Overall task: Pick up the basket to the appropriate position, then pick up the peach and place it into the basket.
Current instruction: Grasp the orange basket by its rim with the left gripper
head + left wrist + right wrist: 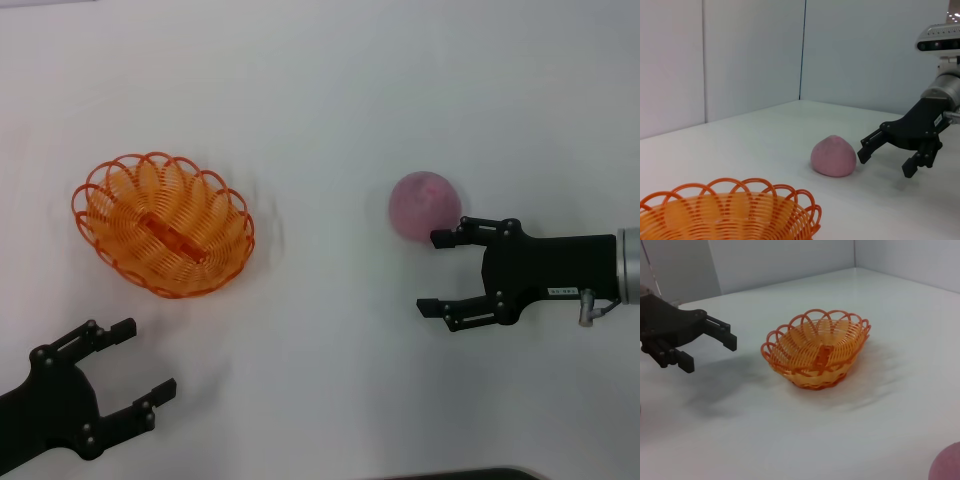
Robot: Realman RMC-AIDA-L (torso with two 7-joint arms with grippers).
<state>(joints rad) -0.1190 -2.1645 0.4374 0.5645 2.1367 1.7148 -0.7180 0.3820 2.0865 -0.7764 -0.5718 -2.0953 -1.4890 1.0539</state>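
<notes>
Basket: the basket (163,226) sits on the white counter (320,90) on the robot's left side, empty, with its long axis slanting from far-left to near-right in the head view.
Peach: the peach (425,205) lies on the counter on the right side, well apart from the basket.
Left tool: the left tool (138,375) is near the basket, on the side toward the robot. Its fingers are spread and it grasps nothing.
Right tool: the right tool (438,272) is just beside the peach, and its far finger tip is almost at the fruit. It is released too and grasps nothing.
Key relation: the basket lies roughly straight forward of the left tool, so I think this arm is the one for the first step. The near rim is the closest edge to take.
Peach relation: the peach is forward and slightly inward from the right tool, not yet between the fingers.
Free room: bare counter surrounds both things. The gap between basket and peach is wide, so the basket can probably come toward the middle without touching the fruit.
Stage: judging from this, neither step is done.
</notes>
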